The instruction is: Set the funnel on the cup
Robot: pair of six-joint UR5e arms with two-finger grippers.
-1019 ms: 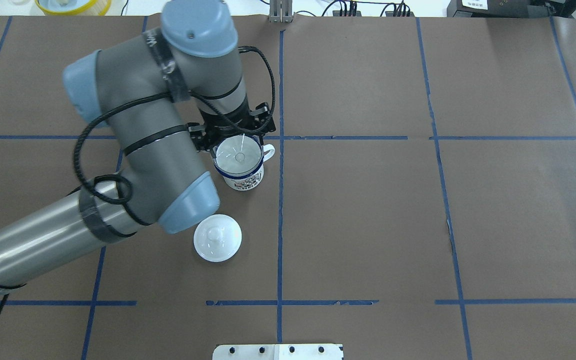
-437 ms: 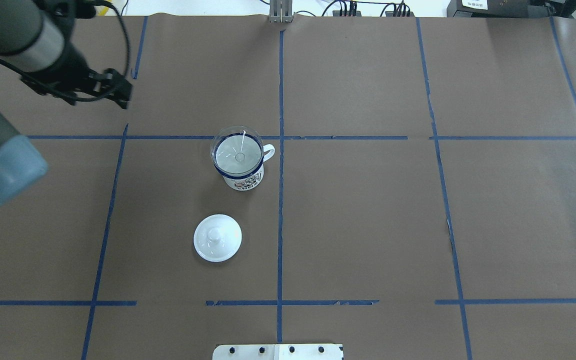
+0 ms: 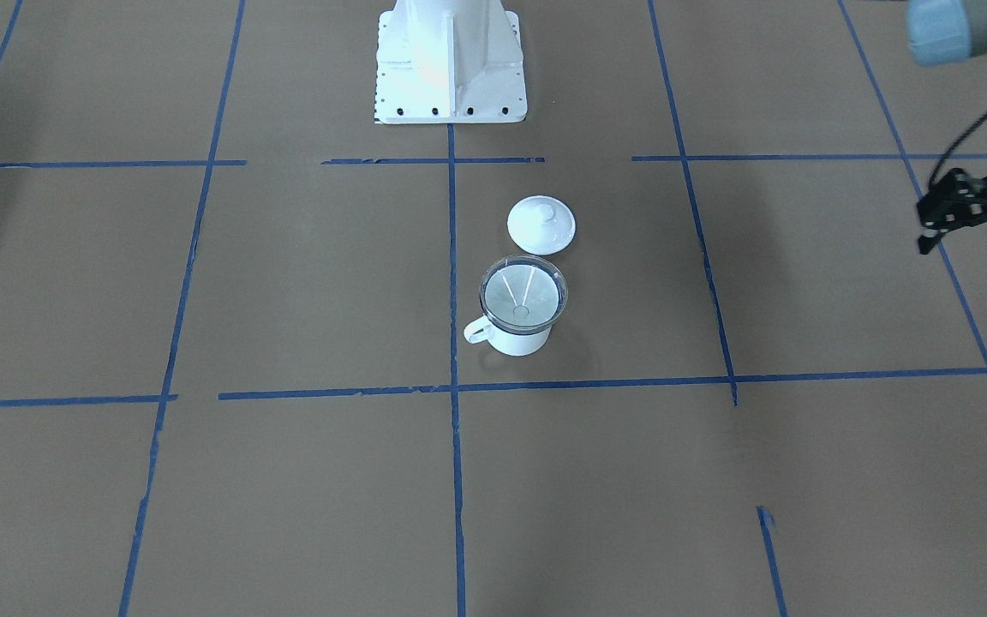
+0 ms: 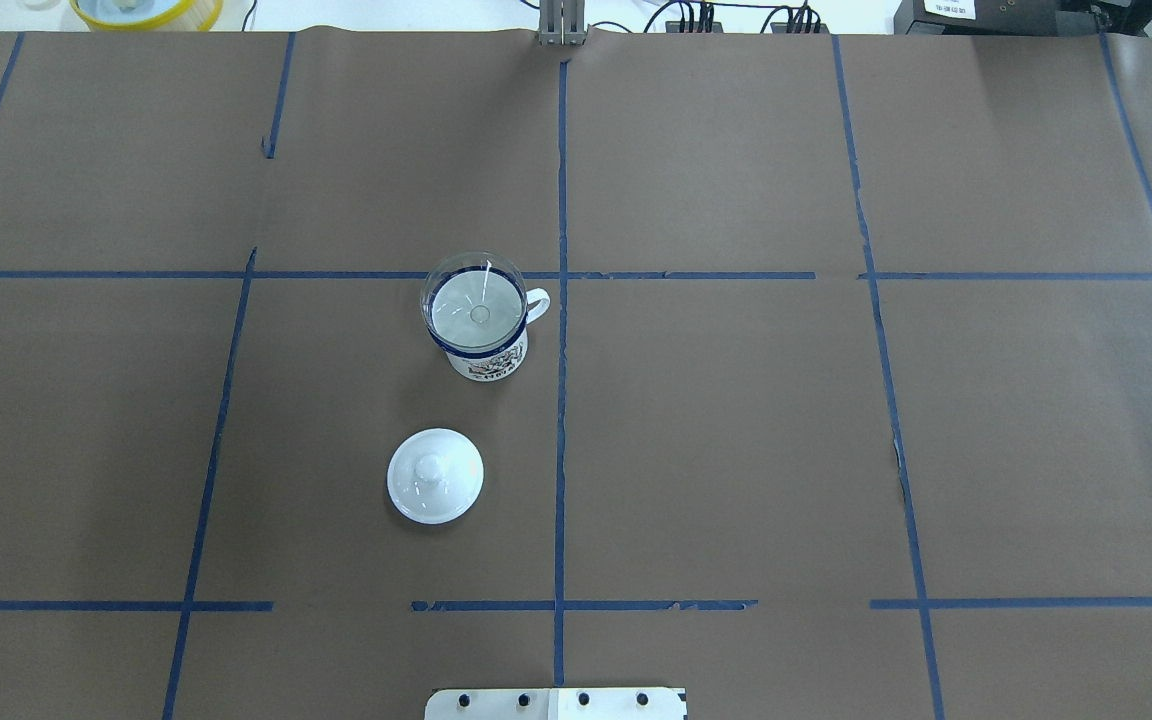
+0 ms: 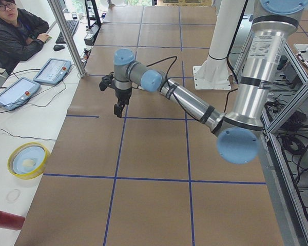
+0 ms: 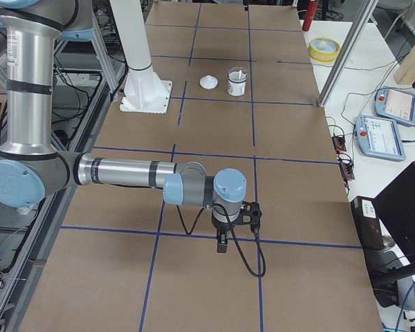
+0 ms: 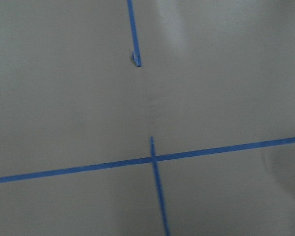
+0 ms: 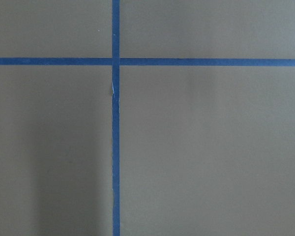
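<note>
Hovering over the left edge of the counter (image 4: 736, 450), the left end effector (image 3: 971, 253) has its fingers spread wide and carries nothing. Near the counter's middle, the funnel (image 4: 474, 300) sits spout-down in the mouth of the cup (image 4: 488, 362), seemingly seated. It looks light, thin, stiff and slick (clear plastic, likely easy to tip), so any regrasp is best made across its rim. Toward the right edge, the right end effector (image 6: 223, 242) hangs low; I cannot tell its opening.

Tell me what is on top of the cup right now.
The clear funnel sits on the cup, cone in its mouth. The spout's end and the cup's bottom cannot be made out.
</note>
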